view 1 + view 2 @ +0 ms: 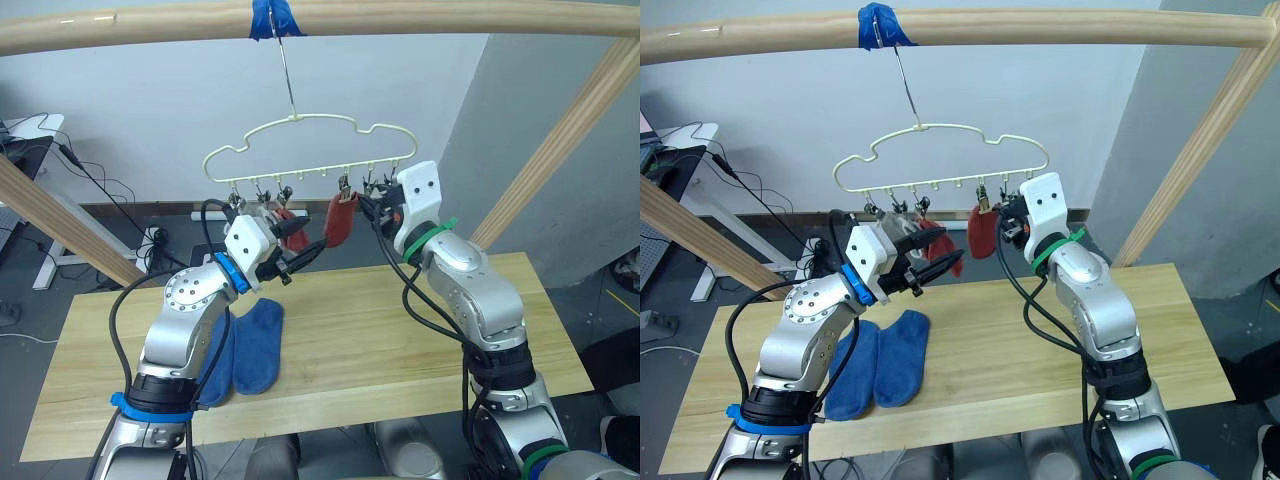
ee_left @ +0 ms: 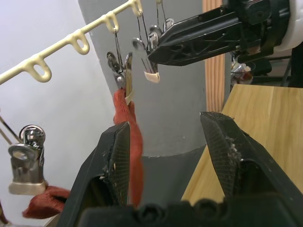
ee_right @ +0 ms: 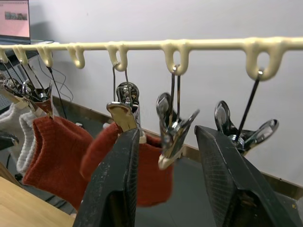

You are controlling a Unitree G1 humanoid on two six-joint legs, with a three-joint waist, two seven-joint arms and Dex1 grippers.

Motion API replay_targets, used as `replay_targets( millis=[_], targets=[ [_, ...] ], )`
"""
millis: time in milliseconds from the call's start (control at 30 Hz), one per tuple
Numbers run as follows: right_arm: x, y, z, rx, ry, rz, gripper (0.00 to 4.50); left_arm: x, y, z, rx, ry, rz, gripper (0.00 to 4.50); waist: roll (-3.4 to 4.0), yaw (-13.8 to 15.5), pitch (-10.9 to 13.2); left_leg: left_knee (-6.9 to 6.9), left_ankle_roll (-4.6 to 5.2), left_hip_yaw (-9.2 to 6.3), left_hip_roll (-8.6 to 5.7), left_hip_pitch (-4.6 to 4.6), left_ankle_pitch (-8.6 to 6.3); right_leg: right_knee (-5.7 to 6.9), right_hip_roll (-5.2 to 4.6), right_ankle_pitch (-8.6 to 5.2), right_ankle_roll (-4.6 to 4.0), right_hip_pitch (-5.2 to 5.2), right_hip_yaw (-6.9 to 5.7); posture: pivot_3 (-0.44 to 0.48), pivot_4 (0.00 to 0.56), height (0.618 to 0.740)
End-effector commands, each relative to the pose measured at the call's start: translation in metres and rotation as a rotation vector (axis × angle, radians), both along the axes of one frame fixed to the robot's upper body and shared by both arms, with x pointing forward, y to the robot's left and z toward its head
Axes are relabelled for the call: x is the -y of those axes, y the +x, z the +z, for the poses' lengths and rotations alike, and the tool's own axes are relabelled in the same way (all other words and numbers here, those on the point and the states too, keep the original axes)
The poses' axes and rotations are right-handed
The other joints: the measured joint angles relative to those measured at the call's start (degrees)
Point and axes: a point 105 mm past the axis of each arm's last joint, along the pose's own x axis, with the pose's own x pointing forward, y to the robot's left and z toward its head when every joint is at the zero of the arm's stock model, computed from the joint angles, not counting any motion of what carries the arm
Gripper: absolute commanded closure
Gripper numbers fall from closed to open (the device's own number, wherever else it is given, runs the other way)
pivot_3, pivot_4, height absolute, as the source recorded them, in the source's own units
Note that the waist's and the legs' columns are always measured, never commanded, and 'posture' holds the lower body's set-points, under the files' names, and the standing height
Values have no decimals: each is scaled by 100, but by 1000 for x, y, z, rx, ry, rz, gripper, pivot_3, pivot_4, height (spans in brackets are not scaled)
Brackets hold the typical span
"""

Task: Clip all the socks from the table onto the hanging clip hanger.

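hanger (image 1: 300,150): thin pale yellow-green wire thing with a wavy top. Its long hook goes up to a blue tape wrap (image 1: 272,17) on the wooden pole (image 1: 400,18). A row of little loops runs along the bottom bar, with shiny metal clips (image 3: 176,127) dangling from them.

red socks: two rust red ones are already clipped up. One (image 1: 340,220) hangs near the middle of the bar, pinched at its cuff by a clip. The other (image 1: 292,228) hangs a bit further toward the robot's left. Soft ribbed knit, drooping straight down.

grey socks: in the right wrist view there's a pale knit bit (image 3: 21,135) hanging just beside the far red sock. Can't tell how many that is.

blue socks (image 1: 245,350): two of them lying flat side by side on the counter (image 1: 400,340), touching along their long edges, partly behind the left arm.

left tool (image 1: 305,252): fingers partly open, nothing gripped between them. It's raised just below the clip row, near the red socks.

right tool (image 1: 372,205): up at the clips on the robot's right end of the bar. In its wrist view the fingers are spread, with a bare clip hanging between them, not squeezed.

counter: light, pale yellow wood planks, grain visible.
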Motion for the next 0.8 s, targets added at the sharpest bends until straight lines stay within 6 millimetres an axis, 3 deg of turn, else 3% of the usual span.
replay_targets(
  millis=[33,400,800],
  targets=[
    [-8,1,16,65,7,14,2579,5,-5,6,44,3,-19,1900,0,-4,0,0,0,0,0,0,0,0,0,0,0,0,0,-226,168,730],
    [-27,10,17,87,-4,47,2579,2,-4,3,47,17,-10,1900,0,-7,-1,0,0,-1,0,1,0,3,0,2,-2,0,-1,-217,166,730],
    [-31,12,21,108,5,62,2579,2,-4,1,47,24,-1,1900,1,-7,-2,1,0,-1,0,2,1,8,-1,3,-3,0,-1,-211,166,730]
  ],
)
